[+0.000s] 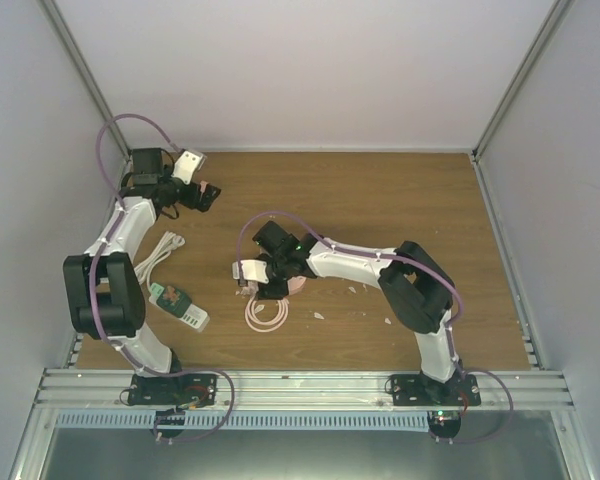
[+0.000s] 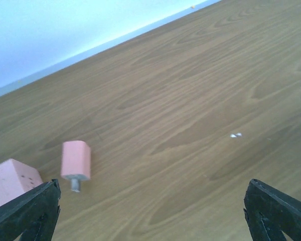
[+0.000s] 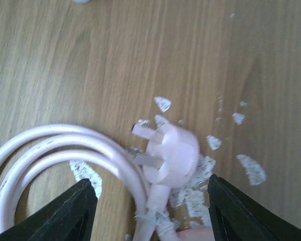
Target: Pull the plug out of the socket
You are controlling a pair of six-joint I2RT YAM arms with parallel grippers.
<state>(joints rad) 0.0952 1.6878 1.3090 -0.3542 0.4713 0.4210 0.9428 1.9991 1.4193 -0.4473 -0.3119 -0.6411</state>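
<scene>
A pale pink round plug point(image 3: 173, 153) with flat metal prongs lies loose on the wood, joined to a coiled pink cable point(image 3: 50, 143). My right gripper point(image 3: 149, 182) is open, one finger on each side of the plug, just above it. In the top view the right gripper point(image 1: 265, 285) hovers over the cable coil point(image 1: 267, 315). A green and white socket strip point(image 1: 177, 305) lies to the left, apart from the plug. My left gripper point(image 1: 208, 195) is open and empty at the far left; it also shows in the left wrist view point(image 2: 153, 188).
A pink adapter block point(image 2: 76, 160) with a metal pin and a second pink block point(image 2: 10, 182) lie on the wood before the left gripper. A white cord point(image 1: 160, 255) lies beside the strip. White flecks point(image 3: 251, 168) dot the wood. Walls enclose the table.
</scene>
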